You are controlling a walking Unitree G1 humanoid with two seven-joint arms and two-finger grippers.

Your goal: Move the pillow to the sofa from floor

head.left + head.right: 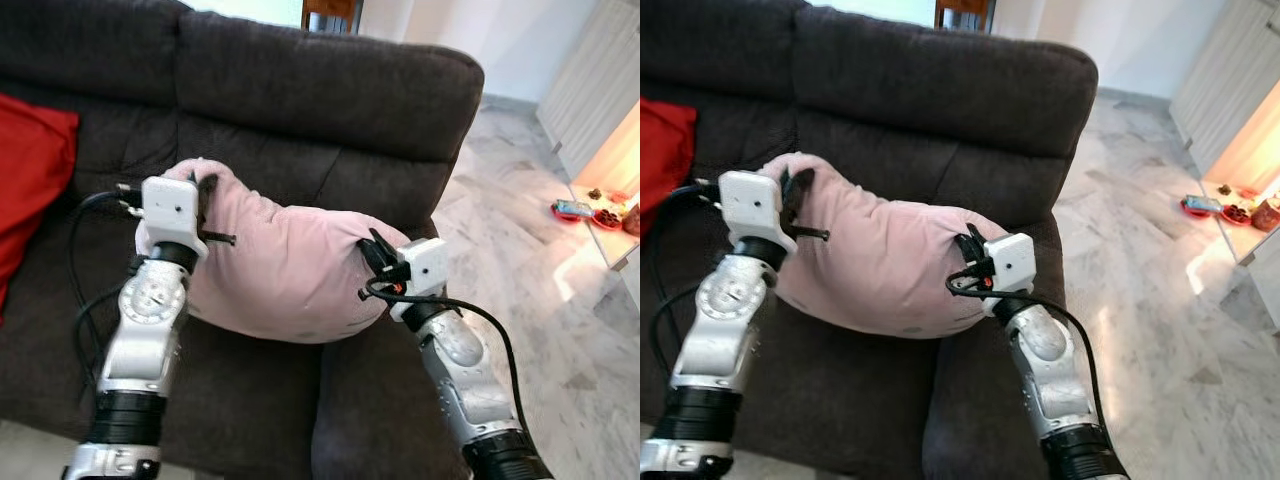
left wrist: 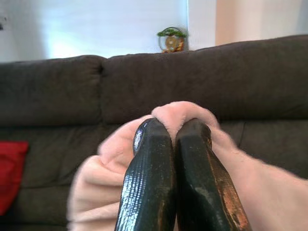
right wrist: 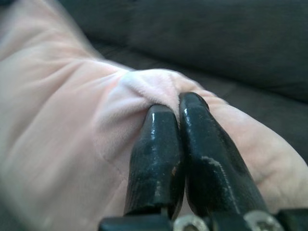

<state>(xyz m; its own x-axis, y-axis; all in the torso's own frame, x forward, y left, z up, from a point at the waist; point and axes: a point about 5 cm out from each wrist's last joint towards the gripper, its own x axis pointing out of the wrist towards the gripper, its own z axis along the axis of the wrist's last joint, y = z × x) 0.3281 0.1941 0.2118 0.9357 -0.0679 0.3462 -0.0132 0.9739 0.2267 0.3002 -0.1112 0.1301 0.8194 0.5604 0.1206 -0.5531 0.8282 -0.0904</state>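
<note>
Pale pink pillow (image 1: 285,265) held over the dark grey sofa (image 1: 330,100) seat, left end effector (image 2: 172,132) and right end effector (image 3: 174,107) each pinched tight on a corner, red cushion (image 1: 30,180) at the sofa's left end

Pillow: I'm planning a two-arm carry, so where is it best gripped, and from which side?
Probably by its two ends: the pillow is soft and wide. The left gripper and right gripper each pinch a fold of fabric there, from the sofa's front.

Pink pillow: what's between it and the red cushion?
Bare dark sofa seat, crossed by the left hand's arm, lies between the pink pillow and the red cushion: left eye view.
</note>
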